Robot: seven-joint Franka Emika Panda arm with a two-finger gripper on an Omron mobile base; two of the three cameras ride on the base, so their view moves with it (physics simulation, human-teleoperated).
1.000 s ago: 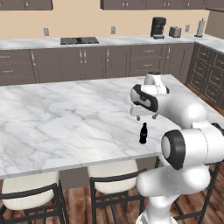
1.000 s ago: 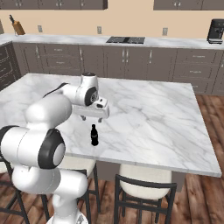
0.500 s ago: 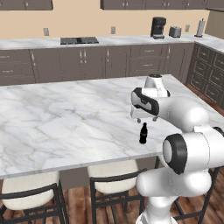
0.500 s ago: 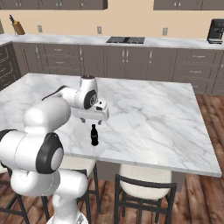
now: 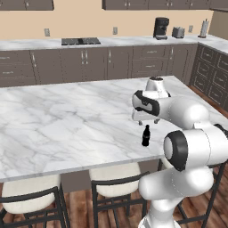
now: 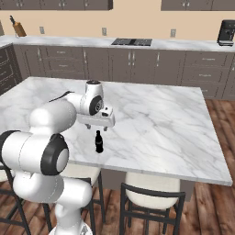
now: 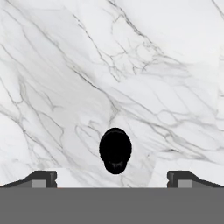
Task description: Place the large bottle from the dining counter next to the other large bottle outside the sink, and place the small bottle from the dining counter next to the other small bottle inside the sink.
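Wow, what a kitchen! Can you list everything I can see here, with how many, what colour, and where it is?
bottle: one, black, small, upright on the marble counter near its front edge, just below the gripper
dining counter: one, white marble with grey veins, fills the middle
stools: at least two, pale seats with dark frames, under the counter's front edge
cooktop: one, black, on the back counter
coffee machine: one, black, on the back counter
toaster: one, silver, beside the coffee machine
knife block: one, brown, far end of the back counter
cabinets: a row, dark grey-brown, along the back wall
gripper: one, white with dark tips, open, above the bottle
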